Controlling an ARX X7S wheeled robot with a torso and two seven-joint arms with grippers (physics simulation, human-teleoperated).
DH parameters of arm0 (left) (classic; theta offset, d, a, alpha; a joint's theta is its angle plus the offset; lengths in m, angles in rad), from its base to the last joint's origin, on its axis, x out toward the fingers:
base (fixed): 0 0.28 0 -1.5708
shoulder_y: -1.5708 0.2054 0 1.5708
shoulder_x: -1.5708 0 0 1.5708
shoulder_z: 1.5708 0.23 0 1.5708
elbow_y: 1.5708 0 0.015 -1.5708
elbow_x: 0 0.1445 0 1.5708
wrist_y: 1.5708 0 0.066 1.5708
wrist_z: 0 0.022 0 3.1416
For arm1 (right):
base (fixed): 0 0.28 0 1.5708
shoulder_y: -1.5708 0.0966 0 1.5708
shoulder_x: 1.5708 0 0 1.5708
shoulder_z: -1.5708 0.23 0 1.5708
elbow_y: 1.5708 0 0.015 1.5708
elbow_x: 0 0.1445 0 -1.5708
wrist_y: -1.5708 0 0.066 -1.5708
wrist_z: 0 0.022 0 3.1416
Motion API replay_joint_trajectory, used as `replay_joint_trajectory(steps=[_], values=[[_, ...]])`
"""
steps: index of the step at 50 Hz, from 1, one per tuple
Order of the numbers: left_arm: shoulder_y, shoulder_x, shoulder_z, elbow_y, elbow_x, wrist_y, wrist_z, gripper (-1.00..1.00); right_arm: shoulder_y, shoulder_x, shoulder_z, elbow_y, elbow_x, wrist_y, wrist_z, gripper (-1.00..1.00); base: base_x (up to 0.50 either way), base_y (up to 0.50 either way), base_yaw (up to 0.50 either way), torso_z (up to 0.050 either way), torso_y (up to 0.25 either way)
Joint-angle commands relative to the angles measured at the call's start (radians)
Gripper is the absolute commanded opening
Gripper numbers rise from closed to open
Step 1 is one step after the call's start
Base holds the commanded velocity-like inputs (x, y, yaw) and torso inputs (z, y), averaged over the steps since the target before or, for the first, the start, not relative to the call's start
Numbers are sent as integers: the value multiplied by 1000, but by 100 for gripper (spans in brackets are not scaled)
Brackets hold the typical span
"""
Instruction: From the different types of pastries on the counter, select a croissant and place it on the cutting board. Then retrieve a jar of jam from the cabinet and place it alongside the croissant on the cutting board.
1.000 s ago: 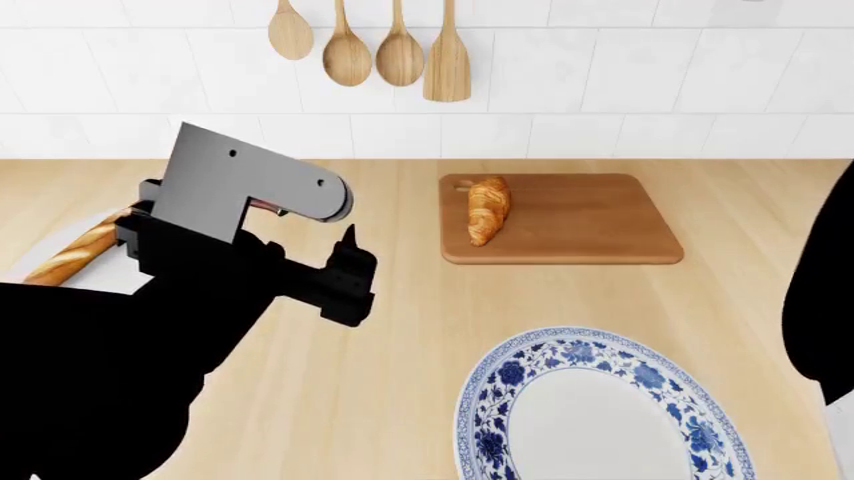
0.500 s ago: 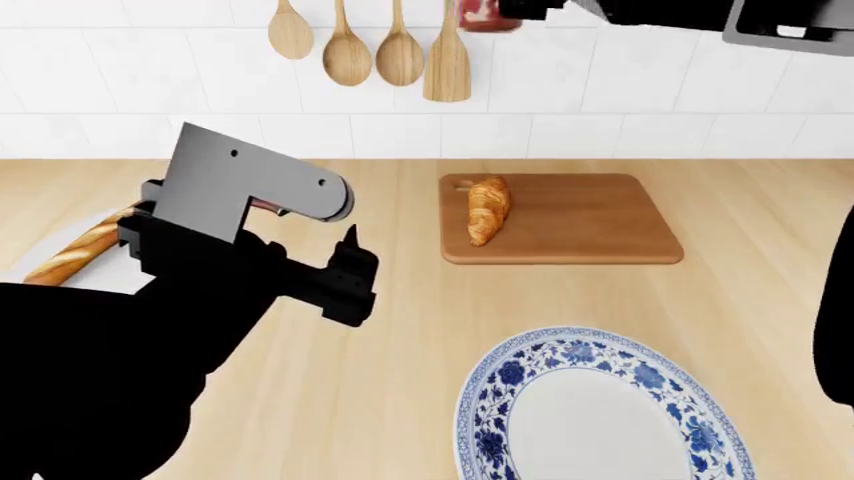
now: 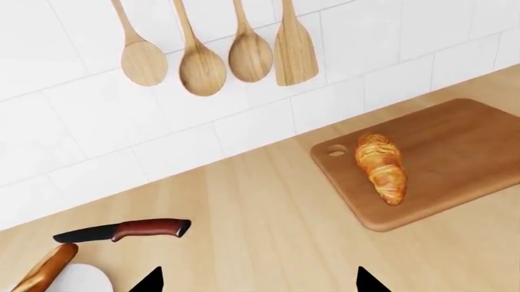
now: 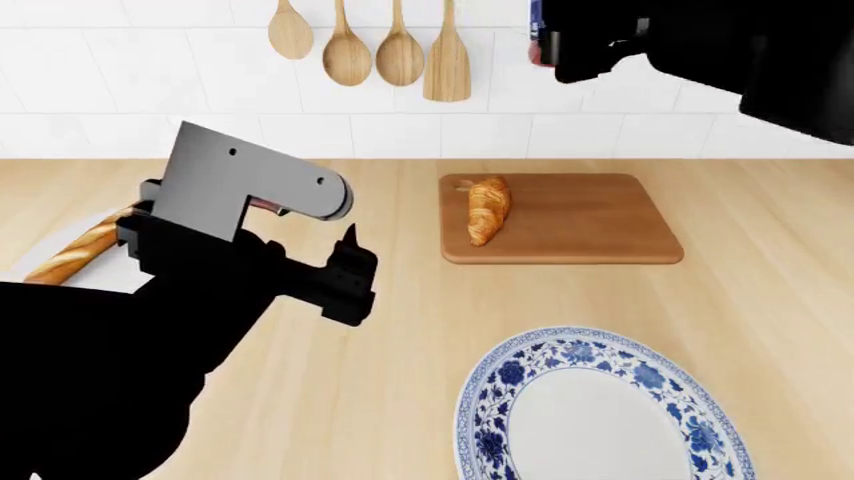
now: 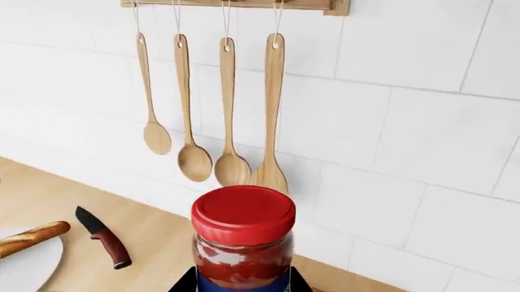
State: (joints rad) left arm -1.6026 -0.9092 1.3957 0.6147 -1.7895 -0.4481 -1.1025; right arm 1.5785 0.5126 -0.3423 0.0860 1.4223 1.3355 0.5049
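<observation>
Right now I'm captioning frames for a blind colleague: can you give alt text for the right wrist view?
A jar of jam with a red lid stands upright, close to the camera, held in the right pincer. Behind it, four wooden utensils hang on a white tiled wall; below lie a knife and a baguette on a plate.

A home kitchen: white tiled wall (image 4: 134, 90), hanging wooden spoons (image 4: 367, 45), pale wood counter (image 4: 400, 320), patterned blue-and-white plate (image 4: 601, 415).

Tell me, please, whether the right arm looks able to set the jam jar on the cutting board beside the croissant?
Probably yes: the right hand holds the jam jar above the cutting board, whose surface beside the croissant is bare.
</observation>
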Motion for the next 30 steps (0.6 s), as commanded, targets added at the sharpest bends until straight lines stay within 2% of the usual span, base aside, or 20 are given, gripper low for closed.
replay_joint_trajectory(steps=[1, 13, 30], values=[[-1, 8, -1, -3, -3, -3, -3, 100, -137, 115, -12, -177, -94, -94, -103, -100, 0, 0, 0, 0, 0], [7, 17, 1, -10, 2, -3, -3, 100, -258, 138, -8, -184, -167, -203, -145, -100, 0, 0, 0, 0, 1], [3, 23, -3, -13, -3, -9, -6, 100, -193, 48, -132, 30, -329, -262, -223, -100, 0, 0, 0, 0, 0]])
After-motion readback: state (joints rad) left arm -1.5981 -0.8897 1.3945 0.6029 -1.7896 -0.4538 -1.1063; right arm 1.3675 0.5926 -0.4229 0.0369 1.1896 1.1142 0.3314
